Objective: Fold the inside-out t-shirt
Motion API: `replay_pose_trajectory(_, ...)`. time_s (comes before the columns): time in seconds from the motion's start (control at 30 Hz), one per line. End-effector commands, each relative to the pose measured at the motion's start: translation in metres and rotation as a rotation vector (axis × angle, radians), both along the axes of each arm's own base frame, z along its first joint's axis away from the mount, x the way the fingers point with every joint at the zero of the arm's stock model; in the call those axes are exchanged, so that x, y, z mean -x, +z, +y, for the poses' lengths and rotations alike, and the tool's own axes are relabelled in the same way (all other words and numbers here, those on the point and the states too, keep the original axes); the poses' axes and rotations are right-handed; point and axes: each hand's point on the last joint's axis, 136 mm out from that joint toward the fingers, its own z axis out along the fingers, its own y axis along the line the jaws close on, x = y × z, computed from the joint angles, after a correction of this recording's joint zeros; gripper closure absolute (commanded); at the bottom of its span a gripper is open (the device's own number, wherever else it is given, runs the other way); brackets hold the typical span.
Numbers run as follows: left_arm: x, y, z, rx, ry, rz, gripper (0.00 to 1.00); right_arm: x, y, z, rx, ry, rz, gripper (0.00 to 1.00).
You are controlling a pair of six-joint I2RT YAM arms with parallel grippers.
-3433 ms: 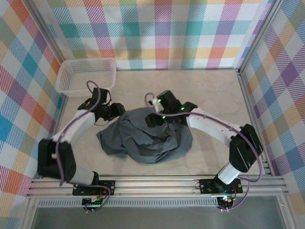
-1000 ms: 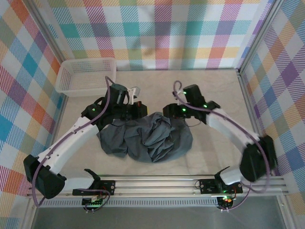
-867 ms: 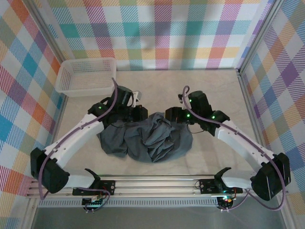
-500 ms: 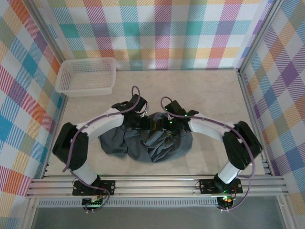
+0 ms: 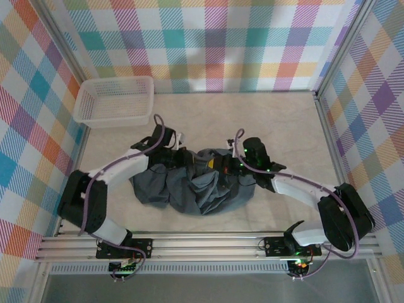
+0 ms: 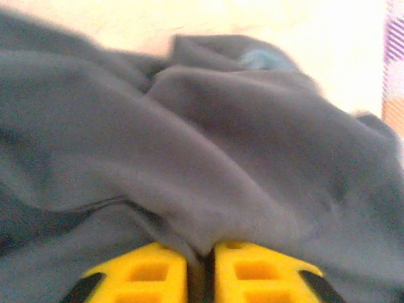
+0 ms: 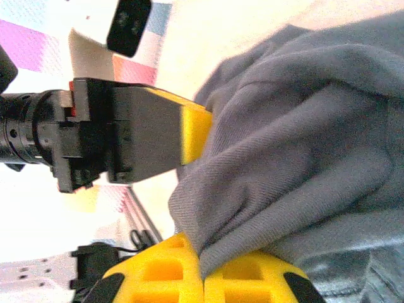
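So the inside-out t-shirt (image 5: pixel 196 189) is a crumpled grey heap around the middle of the table (image 5: pixel 284 120), a bit closer to the near edge than the far one, nowhere near flat. Both arms reach in over its far side. The left gripper (image 5: pixel 188 158) is on the far-left part of the heap and the right gripper (image 5: pixel 222 165) on the far-right part, just beside each other with the tips facing.

From the left wrist, the left gripper (image 6: pixel 201 255) is clamped on a raised fold of the shirt (image 6: pixel 221 145). Its yellow fingers (image 6: pixel 148 278) are almost together, with the ridge of cloth wedged in the slit.

Same deal from the right wrist: the right gripper (image 7: pixel 202 265) is pinched tight on a fold of the grey cloth (image 7: pixel 303 126), and the left gripper's (image 7: pixel 145 136) black body and yellow pad sit right against that same bunch.

The white mesh basket (image 5: pixel 113 101) is in the far-left corner, well apart from the shirt.
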Motion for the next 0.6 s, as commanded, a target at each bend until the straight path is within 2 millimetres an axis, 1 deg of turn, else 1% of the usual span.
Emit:
replay_pose_trajectory(0.0, 0.019, 0.054, 0.010, 0.033, -0.078, -0.200, 0.66, 0.007, 0.065, 0.009, -0.222, 0.120, -0.186, 1.00)
replay_pose_trajectory(0.03, 0.022, 0.070, 0.018, 0.021, -0.075, -0.265, 0.61, 0.007, 0.067, 0.010, -0.229, 0.130, -0.190, 1.00)
replay_pose_trajectory(0.07, 0.026, 0.085, 0.022, 0.023, -0.079, -0.305, 0.61, 0.007, 0.069, 0.010, -0.239, 0.138, -0.192, 1.00)
replay_pose_trajectory(0.1, 0.032, 0.094, 0.020, 0.041, -0.099, -0.316, 0.61, 0.008, 0.071, 0.011, -0.246, 0.144, -0.194, 1.00)
replay_pose_trajectory(0.13, 0.039, 0.103, 0.013, 0.075, -0.137, -0.321, 0.60, 0.008, 0.074, 0.012, -0.256, 0.155, -0.199, 1.00)
replay_pose_trajectory(0.23, 0.066, 0.111, -0.014, 0.099, -0.287, -0.362, 0.59, 0.011, 0.083, 0.017, -0.286, 0.198, -0.211, 1.00)
replay_pose_trajectory(0.27, 0.072, 0.110, -0.021, 0.093, -0.328, -0.378, 0.58, 0.012, 0.086, 0.018, -0.290, 0.213, -0.214, 1.00)
replay_pose_trajectory(0.3, 0.073, 0.111, -0.026, 0.098, -0.346, -0.388, 0.58, 0.013, 0.087, 0.019, -0.293, 0.222, -0.211, 1.00)
replay_pose_trajectory(0.43, 0.060, 0.112, -0.042, 0.167, -0.320, -0.361, 0.58, 0.014, 0.092, 0.020, -0.301, 0.241, -0.208, 1.00)
replay_pose_trajectory(0.47, 0.053, 0.120, -0.047, 0.200, -0.304, -0.381, 0.58, 0.015, 0.094, 0.020, -0.300, 0.249, -0.207, 1.00)
replay_pose_trajectory(0.53, 0.044, 0.120, -0.052, 0.223, -0.274, -0.374, 0.59, 0.017, 0.095, 0.021, -0.301, 0.259, -0.203, 1.00)
replay_pose_trajectory(0.57, 0.039, 0.119, -0.052, 0.215, -0.246, -0.372, 0.65, 0.017, 0.095, 0.021, -0.301, 0.260, -0.200, 1.00)
